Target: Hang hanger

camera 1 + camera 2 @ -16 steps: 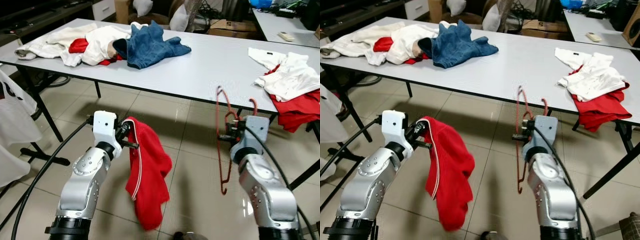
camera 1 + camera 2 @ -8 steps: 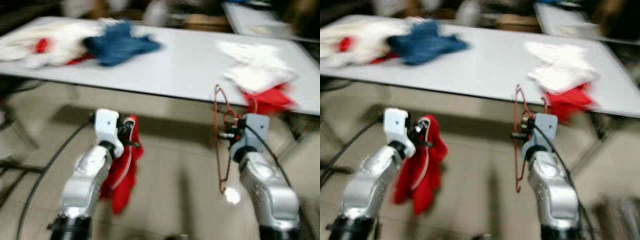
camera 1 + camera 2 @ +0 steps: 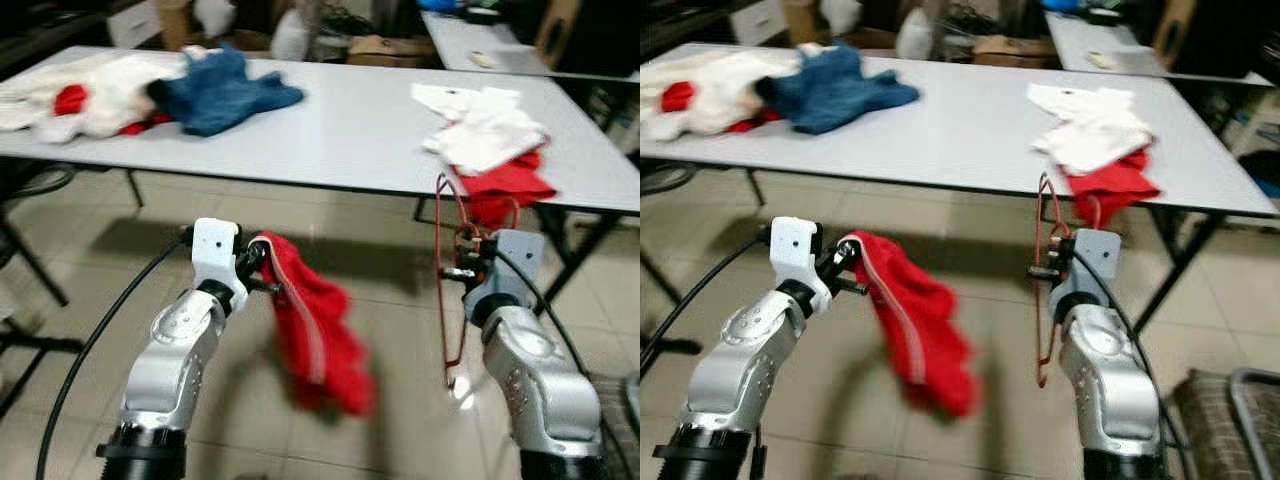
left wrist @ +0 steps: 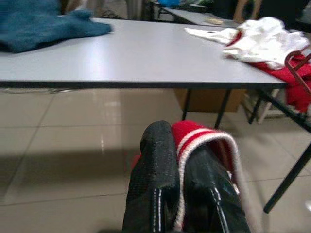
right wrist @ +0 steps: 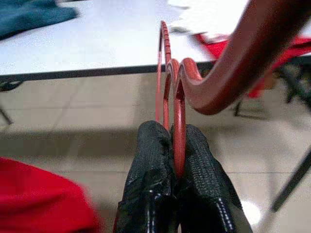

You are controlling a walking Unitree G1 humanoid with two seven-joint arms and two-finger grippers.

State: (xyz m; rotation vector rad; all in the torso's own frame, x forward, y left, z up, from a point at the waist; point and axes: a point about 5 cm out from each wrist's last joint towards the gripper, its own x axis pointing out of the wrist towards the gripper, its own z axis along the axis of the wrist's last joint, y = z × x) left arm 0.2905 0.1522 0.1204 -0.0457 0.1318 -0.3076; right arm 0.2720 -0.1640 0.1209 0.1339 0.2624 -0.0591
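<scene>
My left gripper (image 3: 262, 273) is shut on a red garment (image 3: 318, 338) with a white stripe, which swings out to the right below it over the tiled floor. In the left wrist view the black fingers (image 4: 158, 160) pinch the garment's striped edge (image 4: 204, 141). My right gripper (image 3: 460, 270) is shut on a red plastic hanger (image 3: 443, 260), held upright with its long side hanging down. The right wrist view has the hanger's neck (image 5: 179, 111) clamped between the fingers (image 5: 153, 155). Both grippers are in front of the white table (image 3: 340, 130), below its front edge.
On the table lie a white and red clothes pile (image 3: 90, 95) and a blue garment (image 3: 220, 90) at the left, white and red clothes (image 3: 490, 140) at the right. Table legs (image 3: 575, 265) stand near my right arm. A second table (image 3: 470, 30) is behind.
The camera has turned to the right, so the table shifted left in view. The red garment has swung out to the right. Both grips are unchanged.
</scene>
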